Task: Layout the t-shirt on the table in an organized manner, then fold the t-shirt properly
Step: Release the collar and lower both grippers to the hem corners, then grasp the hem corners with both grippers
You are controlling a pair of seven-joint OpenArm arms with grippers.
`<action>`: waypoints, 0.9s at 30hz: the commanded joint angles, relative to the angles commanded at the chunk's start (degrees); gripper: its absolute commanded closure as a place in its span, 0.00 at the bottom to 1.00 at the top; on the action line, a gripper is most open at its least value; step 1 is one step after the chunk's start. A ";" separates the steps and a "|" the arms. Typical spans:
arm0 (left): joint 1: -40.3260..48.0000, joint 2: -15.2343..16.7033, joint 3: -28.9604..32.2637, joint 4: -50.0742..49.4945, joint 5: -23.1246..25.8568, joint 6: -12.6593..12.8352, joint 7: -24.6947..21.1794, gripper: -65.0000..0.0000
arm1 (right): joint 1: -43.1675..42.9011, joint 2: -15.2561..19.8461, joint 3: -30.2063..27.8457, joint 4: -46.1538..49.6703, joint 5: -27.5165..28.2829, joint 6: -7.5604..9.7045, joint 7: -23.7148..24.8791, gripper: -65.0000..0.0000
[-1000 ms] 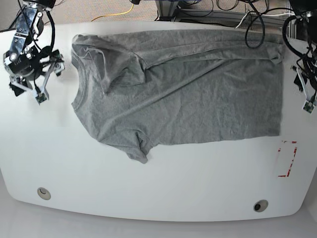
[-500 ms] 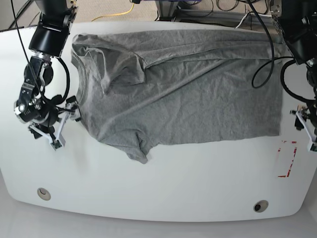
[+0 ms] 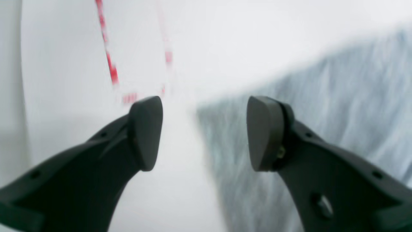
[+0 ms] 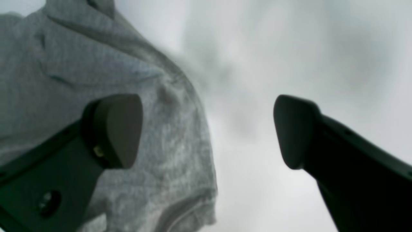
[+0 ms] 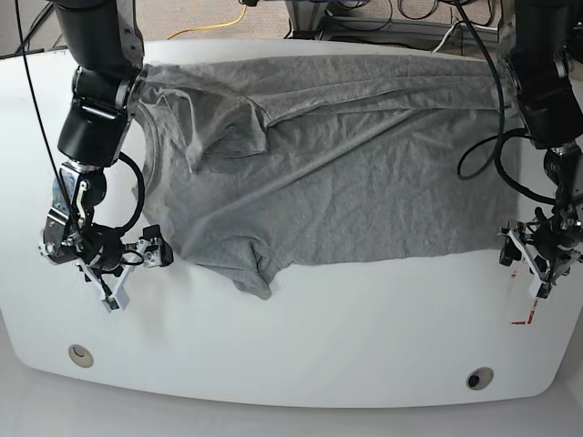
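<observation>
1. One grey t-shirt [image 5: 346, 200] lies across the far and middle part of the white surface [image 5: 273, 355], wider than it is deep, with no lettering showing.
2. Its near edge runs fairly straight toward the base view's right, while a short crumpled piece, probably a sleeve, points toward the near side on the left.
3. A loose flap lies doubled over at the far left, and a long band of cloth runs along the far edge, with a diagonal crease below it.
4. Progress, as a judgement: the shirt is broadly spread, but the laying-out looks incomplete. Smoothing the flap and creases is probably left, then the proper folding; no neat, finished fold shows.
5. At the shirt's near right corner is the left gripper [image 3: 205, 132], its jaws apart, with cloth behind one side and nothing visibly pinched.
6. By the shirt's left edge is the right gripper [image 4: 208, 130], its jaws also apart, the cloth edge seen between them, ungripped.
7. Just beside the near right corner, red tape [image 3: 113, 74] marks the surface.
8. Containers: none is visible, so nothing is held in one.
</observation>
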 joint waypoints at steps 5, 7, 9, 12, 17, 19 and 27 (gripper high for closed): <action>-0.97 0.00 0.18 -5.54 0.00 0.00 -2.99 0.41 | 1.58 -0.35 -4.66 -6.95 0.00 0.00 5.80 0.04; -0.79 0.00 0.18 -6.07 0.00 0.00 -3.87 0.41 | 2.20 -0.53 -5.63 -9.32 0.00 0.00 7.91 0.04; -0.70 0.00 0.18 -6.07 0.00 0.00 -3.87 0.41 | 2.29 -0.79 -6.15 -10.81 0.00 0.00 9.14 0.04; -0.09 0.00 0.18 -6.07 0.00 0.00 -3.87 0.41 | 2.29 -1.85 -6.51 -12.84 0.00 0.00 11.43 0.04; 1.14 0.00 0.18 -5.98 0.00 0.00 -3.87 0.41 | 2.11 -2.46 -6.51 -13.36 -0.09 0.00 12.13 0.05; 1.14 0.00 0.18 -5.98 0.00 0.00 -3.87 0.41 | 1.93 -2.73 -6.51 -13.36 -0.09 0.00 12.13 0.05; 1.14 -0.18 0.18 -5.98 0.00 0.00 -3.87 0.41 | 1.76 -3.96 -6.59 -13.36 -0.09 0.00 12.22 0.32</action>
